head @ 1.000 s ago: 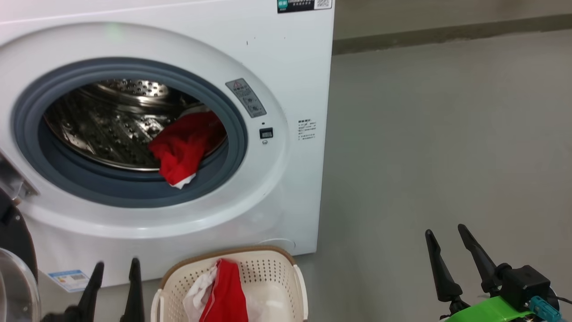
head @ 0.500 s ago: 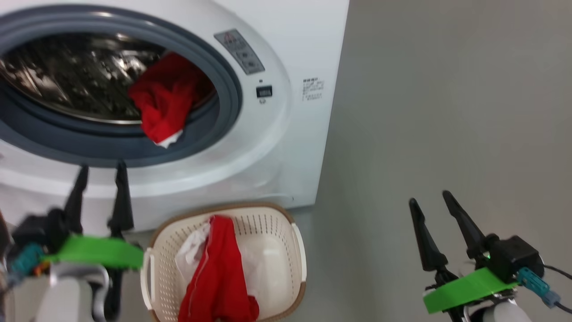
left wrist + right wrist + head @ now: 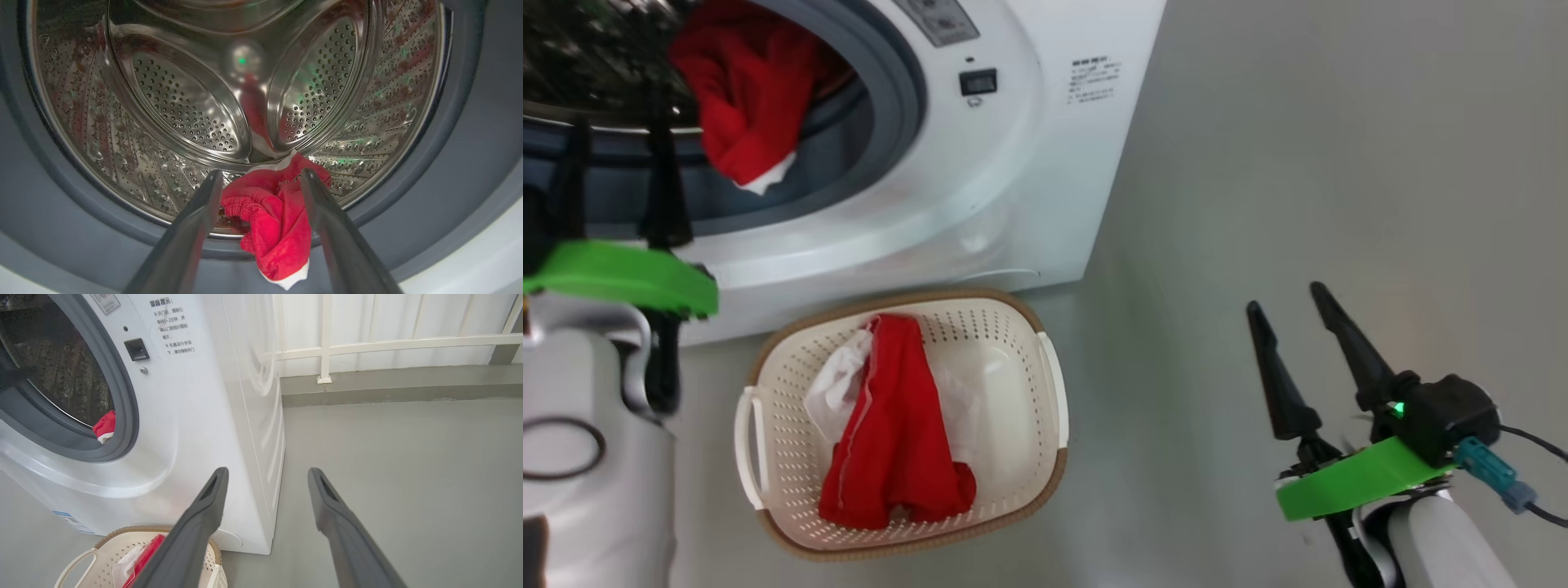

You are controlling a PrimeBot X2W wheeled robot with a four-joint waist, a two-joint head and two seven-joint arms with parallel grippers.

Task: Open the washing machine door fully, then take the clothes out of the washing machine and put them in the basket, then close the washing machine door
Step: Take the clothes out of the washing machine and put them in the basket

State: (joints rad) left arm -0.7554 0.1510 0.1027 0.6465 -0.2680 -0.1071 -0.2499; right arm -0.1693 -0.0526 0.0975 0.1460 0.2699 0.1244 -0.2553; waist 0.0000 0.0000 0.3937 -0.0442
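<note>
Washing machine (image 3: 1029, 163) stands with its round mouth open. Our basket (image 3: 1005, 351) below holds one red piece. More red clothes (image 3: 276, 228) hang out of the drum (image 3: 179, 98), straight ahead of our left fingers (image 3: 196, 220), spread wide and empty. Our right fingers (image 3: 1278, 384), spread too, are far off.

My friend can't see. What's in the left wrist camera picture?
A red cloth with a white edge hangs over the front lip of a shiny steel drum dotted with holes. The left tool points at it, its two dark fingers open, one showing on each side of the cloth.
</note>
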